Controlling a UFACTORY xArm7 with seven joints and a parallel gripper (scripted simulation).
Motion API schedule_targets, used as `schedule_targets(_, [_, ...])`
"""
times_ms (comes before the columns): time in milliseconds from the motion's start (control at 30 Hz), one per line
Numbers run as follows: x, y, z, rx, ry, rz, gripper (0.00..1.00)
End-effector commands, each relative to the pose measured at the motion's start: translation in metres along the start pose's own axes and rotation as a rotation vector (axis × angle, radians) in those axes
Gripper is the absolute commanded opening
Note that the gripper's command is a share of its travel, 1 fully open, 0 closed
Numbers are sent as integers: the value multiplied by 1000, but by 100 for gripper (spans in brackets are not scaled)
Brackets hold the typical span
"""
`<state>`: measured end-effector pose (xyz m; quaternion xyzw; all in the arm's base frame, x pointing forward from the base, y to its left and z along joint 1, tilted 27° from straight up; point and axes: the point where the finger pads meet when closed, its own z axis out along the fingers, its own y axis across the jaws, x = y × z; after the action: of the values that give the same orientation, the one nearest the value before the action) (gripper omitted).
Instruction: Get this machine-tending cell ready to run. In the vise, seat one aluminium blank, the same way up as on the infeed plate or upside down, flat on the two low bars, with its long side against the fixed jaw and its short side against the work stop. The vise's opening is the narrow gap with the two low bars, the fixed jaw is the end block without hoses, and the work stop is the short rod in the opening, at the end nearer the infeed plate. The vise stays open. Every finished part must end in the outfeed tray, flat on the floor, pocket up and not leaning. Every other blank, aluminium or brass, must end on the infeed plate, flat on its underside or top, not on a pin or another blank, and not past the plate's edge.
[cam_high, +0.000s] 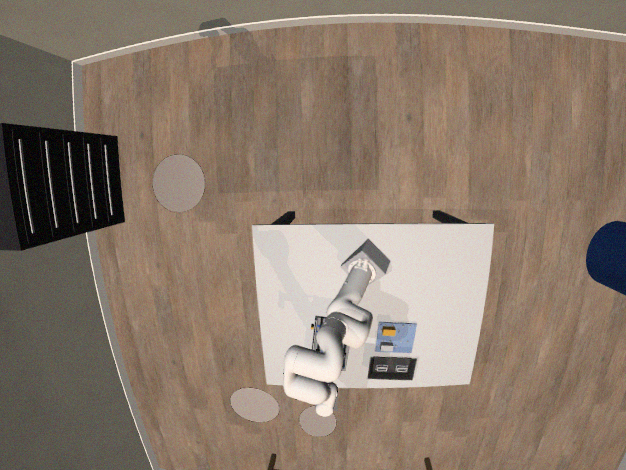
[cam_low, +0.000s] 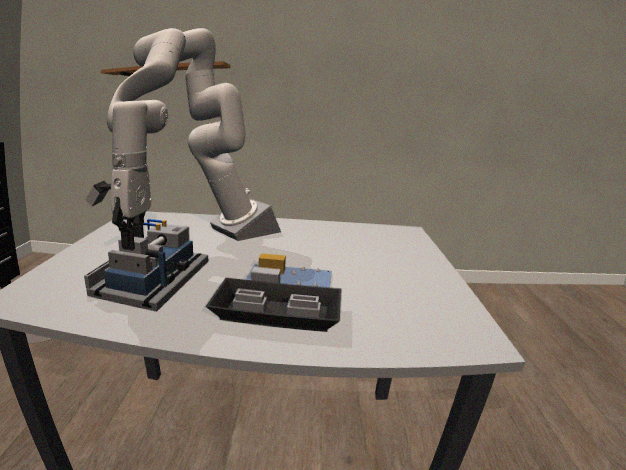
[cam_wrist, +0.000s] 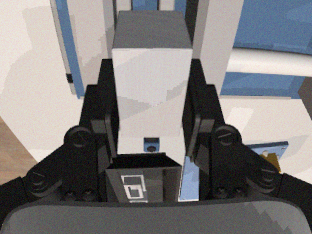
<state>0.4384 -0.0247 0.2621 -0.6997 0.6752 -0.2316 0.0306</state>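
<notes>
My gripper is shut on a grey aluminium blank and holds it, its long side along the jaws, in the opening of the vise. I cannot tell whether it rests on the bars. The work stop shows beside my fingers. The blue infeed plate carries a brass blank and an aluminium blank. The black outfeed tray holds two finished parts, lying flat with their pockets up.
The arm's base stands behind the vise. Blue hoses rise from the vise's far jaw block. The vise stands near the table's left side, the tray near its front edge. In the overhead view the arm covers most of the vise.
</notes>
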Motion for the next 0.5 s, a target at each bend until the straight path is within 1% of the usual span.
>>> schedule_targets(0, [-1, -2, -2, 4, 0, 0, 0])
schedule_targets(467, [-3, -3, -2, 4, 0, 0, 0])
